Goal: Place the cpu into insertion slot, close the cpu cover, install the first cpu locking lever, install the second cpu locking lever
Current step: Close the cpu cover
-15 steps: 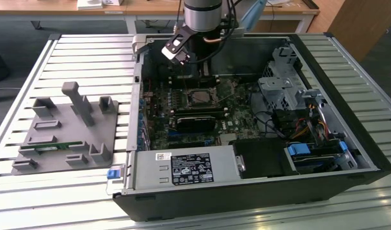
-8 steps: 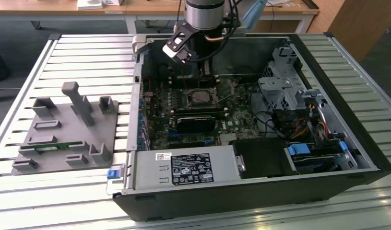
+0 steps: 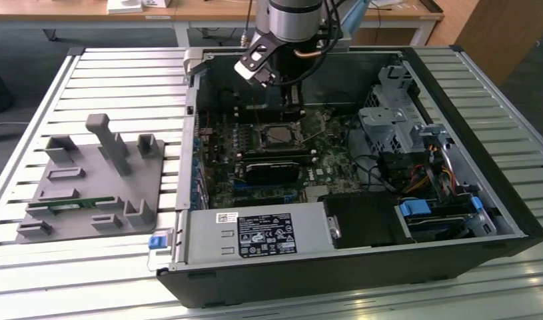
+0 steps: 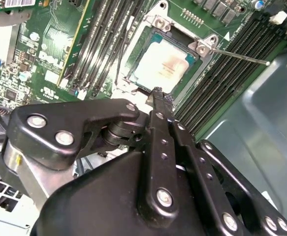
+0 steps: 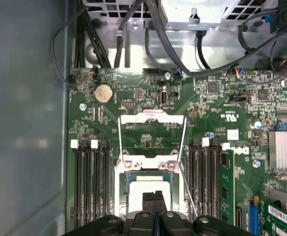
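Observation:
The cpu [image 4: 164,69], a square chip with a dull silver top, lies flat inside the insertion slot [image 4: 133,54], the black socket on the green board; it also shows as the cpu [image 5: 138,189]. The cpu cover [image 5: 152,118], a thin silver frame, stands flipped open on its hinges beyond the socket. Two thin wire levers [image 5: 185,177] [image 5: 119,142] stick up unlatched along its sides, and one lever [image 4: 241,58] juts over the memory slots. My gripper [image 4: 157,94] hovers just above the chip's near edge, its black fingers shut together with nothing between them. From outside, the gripper [image 3: 292,110] reaches into the case behind the slot [image 3: 278,137].
Memory slots [image 5: 91,182] flank the socket on both sides. A black card [image 3: 271,170] and a labelled grey power-supply box [image 3: 253,233] lie nearer the case front. A drive cage [image 3: 391,123] with cables stands at the exterior view's right. A grey fixture [image 3: 93,180] sits on the slatted table.

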{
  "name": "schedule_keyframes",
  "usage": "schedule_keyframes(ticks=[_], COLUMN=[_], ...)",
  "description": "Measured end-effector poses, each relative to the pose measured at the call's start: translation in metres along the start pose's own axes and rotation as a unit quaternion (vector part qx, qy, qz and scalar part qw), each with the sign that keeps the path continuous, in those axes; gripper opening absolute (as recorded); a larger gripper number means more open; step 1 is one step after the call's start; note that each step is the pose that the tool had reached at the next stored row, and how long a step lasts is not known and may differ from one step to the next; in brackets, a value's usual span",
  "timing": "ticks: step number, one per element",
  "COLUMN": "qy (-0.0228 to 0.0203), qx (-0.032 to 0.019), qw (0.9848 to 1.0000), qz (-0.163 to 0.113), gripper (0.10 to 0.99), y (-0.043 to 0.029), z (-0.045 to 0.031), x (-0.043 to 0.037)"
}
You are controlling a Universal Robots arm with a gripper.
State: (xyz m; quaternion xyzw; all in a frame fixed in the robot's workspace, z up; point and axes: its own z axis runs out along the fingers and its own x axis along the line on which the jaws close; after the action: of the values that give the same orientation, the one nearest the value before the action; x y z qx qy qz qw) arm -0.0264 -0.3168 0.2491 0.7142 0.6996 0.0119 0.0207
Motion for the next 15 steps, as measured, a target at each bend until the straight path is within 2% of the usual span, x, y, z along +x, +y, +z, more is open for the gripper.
schedule_keyframes(ticks=[7,13,15], qy=[0.0002,0.0011,0.0021], qx=[0.0000,-0.0002,-0.0001], qw=[1.0000,0.9998,0.9997], qz=[0.000,-0.019,-0.024], gripper=[0.106,0.106,0.106], y=[0.0002,0.0030,0.0061], z=[0.0002,0.0005,0.0008], x=[-0.0118,-0.0125,-0.0124])
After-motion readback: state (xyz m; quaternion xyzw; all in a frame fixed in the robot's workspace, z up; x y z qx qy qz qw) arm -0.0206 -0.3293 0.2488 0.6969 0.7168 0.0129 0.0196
